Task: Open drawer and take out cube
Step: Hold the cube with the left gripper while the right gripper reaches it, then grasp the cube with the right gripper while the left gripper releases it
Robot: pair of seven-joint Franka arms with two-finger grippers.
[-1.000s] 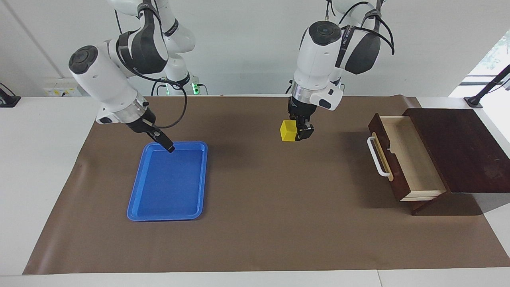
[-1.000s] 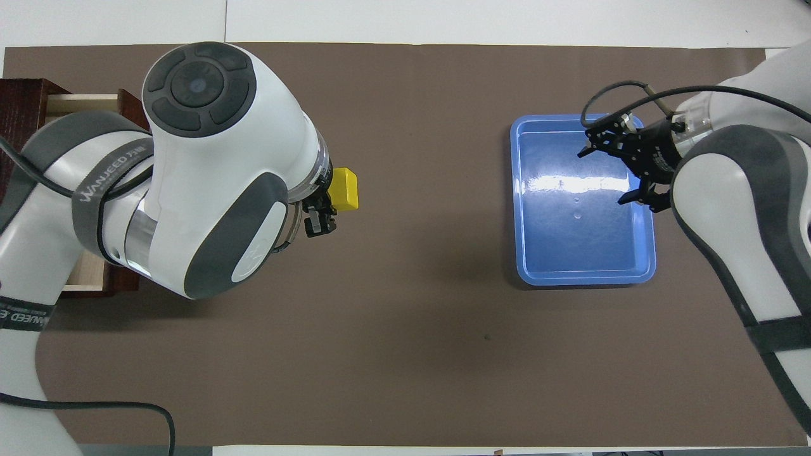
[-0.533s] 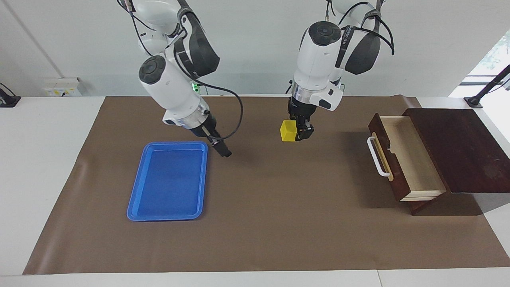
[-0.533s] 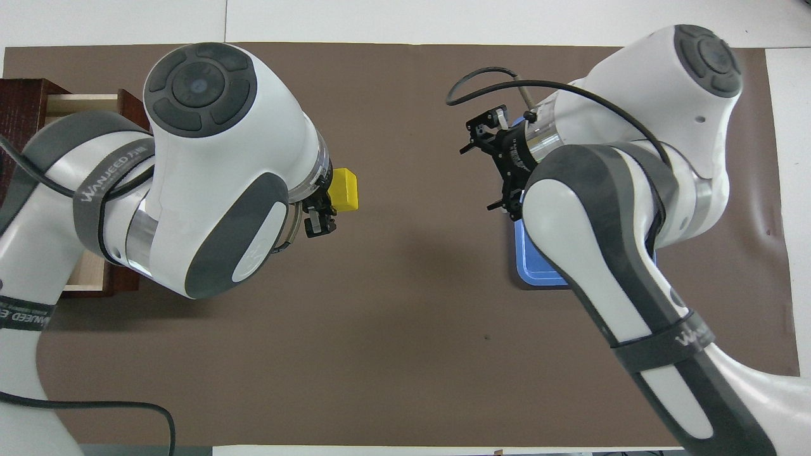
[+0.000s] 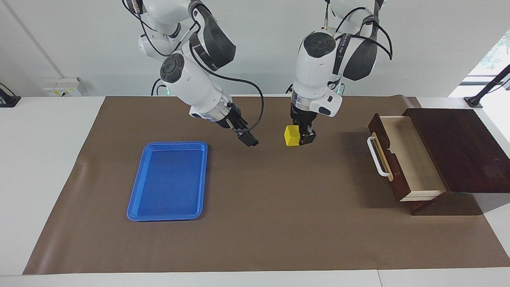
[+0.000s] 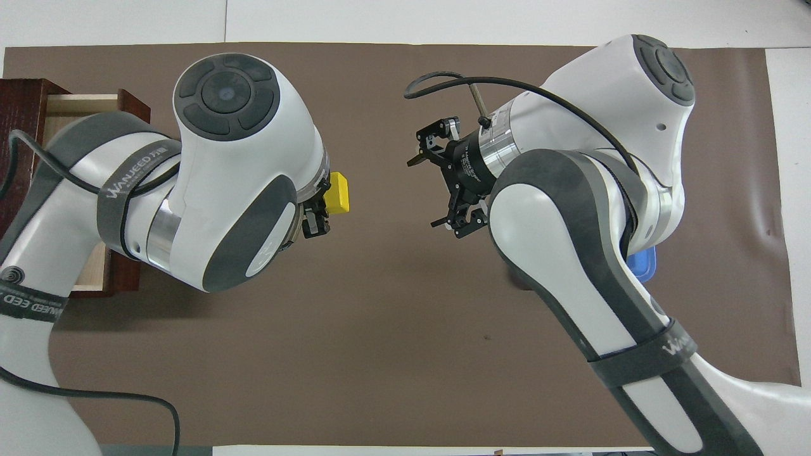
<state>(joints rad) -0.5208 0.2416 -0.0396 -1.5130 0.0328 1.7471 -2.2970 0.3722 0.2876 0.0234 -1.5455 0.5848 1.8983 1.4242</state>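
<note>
Facing view, right gripper (image 5: 250, 140) now apparently nearer held cube (image 5: 291, 136)

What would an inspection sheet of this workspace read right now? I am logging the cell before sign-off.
Surface: white table under a brown mat.
Job's things: dark brown wooden drawer with white bar handle, open, pale interior bare; small yellow cube held up over the mat.
Clutter: flat blue plastic tray, nothing in it.
Grippers: left gripper shut on the cube; right gripper open over the mat, between tray and cube.
Cables: black cable looping at the right wrist.
Surroundings: white wall; wall socket.
</note>
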